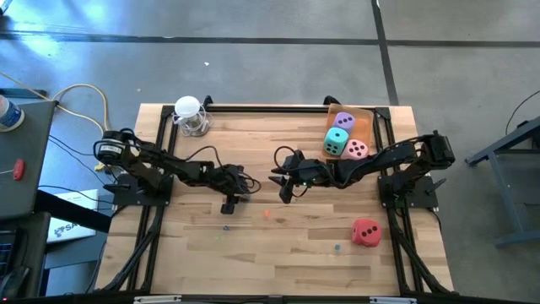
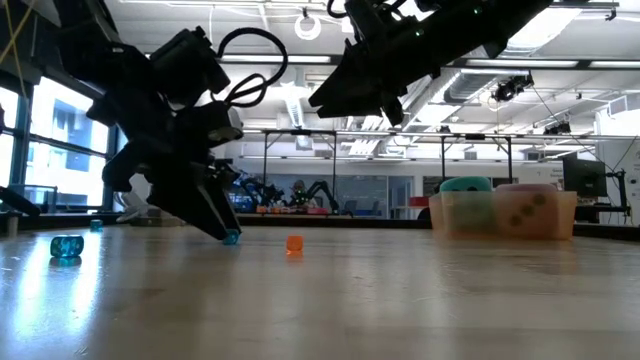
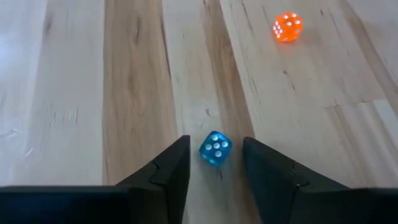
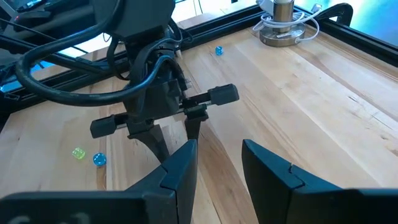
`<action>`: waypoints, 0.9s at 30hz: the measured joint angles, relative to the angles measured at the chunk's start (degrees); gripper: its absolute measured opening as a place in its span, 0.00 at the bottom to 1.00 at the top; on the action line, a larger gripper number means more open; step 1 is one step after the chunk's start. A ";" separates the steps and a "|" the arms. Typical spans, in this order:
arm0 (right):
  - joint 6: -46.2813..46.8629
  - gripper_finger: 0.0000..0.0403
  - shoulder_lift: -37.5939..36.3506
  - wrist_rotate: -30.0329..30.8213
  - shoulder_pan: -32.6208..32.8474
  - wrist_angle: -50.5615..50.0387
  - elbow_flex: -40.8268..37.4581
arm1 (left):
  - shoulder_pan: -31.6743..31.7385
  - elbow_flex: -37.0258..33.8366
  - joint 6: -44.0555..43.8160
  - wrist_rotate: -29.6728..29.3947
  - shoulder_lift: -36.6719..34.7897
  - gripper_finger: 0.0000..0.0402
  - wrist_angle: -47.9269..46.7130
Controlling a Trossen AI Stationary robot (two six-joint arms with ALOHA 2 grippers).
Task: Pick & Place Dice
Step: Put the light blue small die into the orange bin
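Small die (image 3: 215, 148) between left tool (image 3: 215, 163) fingers

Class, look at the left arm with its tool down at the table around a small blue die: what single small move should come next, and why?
Probably close the left tool a little further. Its fingers stand either side of the small blue die on the table, with gaps on both sides, so it is not yet gripped. The right tool hovers nearby, holding nothing.

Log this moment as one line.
left gripper: open around small blue die | right gripper: raised, open, empty | red die: on table
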 joint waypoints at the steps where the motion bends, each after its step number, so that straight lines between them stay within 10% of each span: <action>1: 0.00 0.30 0.00 0.00 0.00 0.00 0.00 | 0.00 0.00 -0.13 -0.10 0.26 0.34 0.11; 27: -0.09 0.30 -0.02 0.00 0.00 0.00 0.00 | 2.16 0.11 -0.86 4.26 3.62 0.17 2.75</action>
